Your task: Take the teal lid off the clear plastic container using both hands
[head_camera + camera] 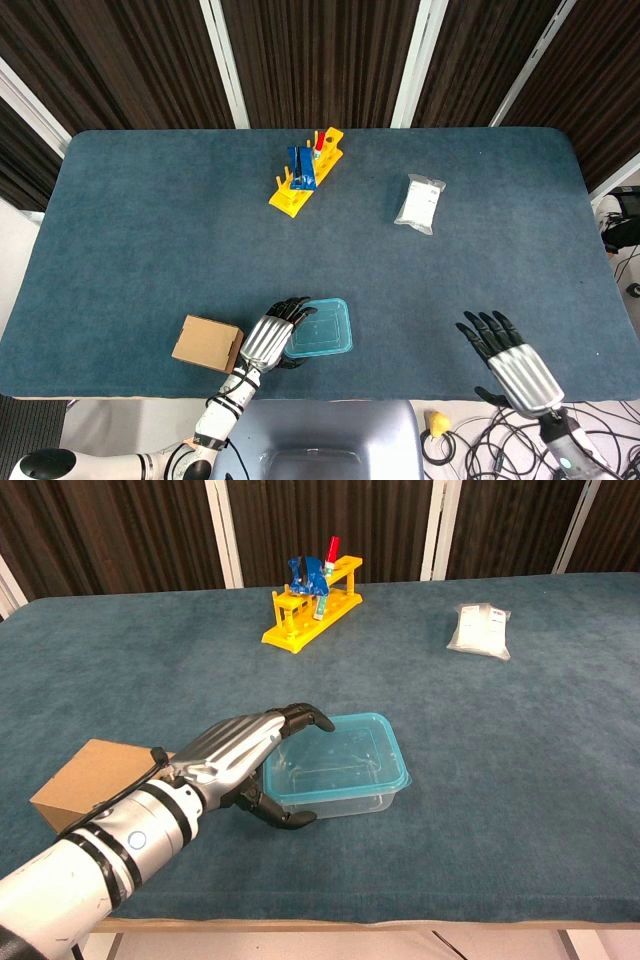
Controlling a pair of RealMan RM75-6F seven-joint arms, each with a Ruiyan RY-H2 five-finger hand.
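The clear plastic container stands near the table's front edge with its teal lid on top; in the head view the lid shows just right of my left hand. My left hand clasps the container's left end, with fingers curled over the lid's left edge and the thumb against the near wall. In the head view, that left hand lies between the box and the container. My right hand hovers with fingers spread over the front right of the table, well apart from the container, holding nothing. The chest view does not show it.
A brown cardboard box sits just left of my left forearm, also seen as the box in the head view. A yellow rack with blue and red pieces stands at the back centre. A white packet lies at the back right.
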